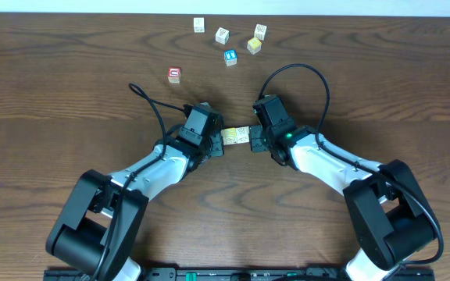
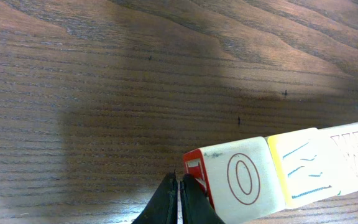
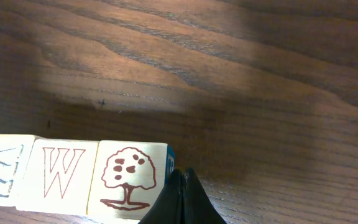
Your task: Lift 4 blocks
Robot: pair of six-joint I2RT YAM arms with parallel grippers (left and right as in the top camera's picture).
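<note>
Blocks: row of blocks (image 1: pixel 237 135) lying end to end. The two wrist views suggest four: the O block (image 2: pixel 244 180), the yellow block (image 2: pixel 303 171), the W block (image 3: pixel 58 174) and the tree block (image 3: pixel 128 177).
Place: the row sits in line between the two grippers, over the middle of the tabletop (image 1: pixel 69 94). The pictures do not settle whether its underside is clear of the wood.
Left gripper (image 2: pixel 179 202): clenched, fingers pressed together with nothing between them. Its tip is at the red end face of the O block.
Right gripper (image 3: pixel 183 199): clenched the same way and holding nothing. Its tip is at the blue-edged end of the tree block.
Step in hand: probably a squeeze lift, with the row pinched lengthwise between the two closed tips.
Doing it well: both arms should push inward equally and along the row's own axis, then rise together at one pace. Each tip should bear near the centre of its end face.
Risk: uneven height or a slack push would likely make the row buckle at a joint and drop its middle blocks.
Loose cubes (image 1: pixel 222 35): six lie beyond the row, on the side away from the arm bases and well apart from it. Among them are a red-faced cube (image 1: pixel 175 75) and a blue-faced cube (image 1: pixel 230 57).
Containers: none in view, so nothing sits inside anything.
</note>
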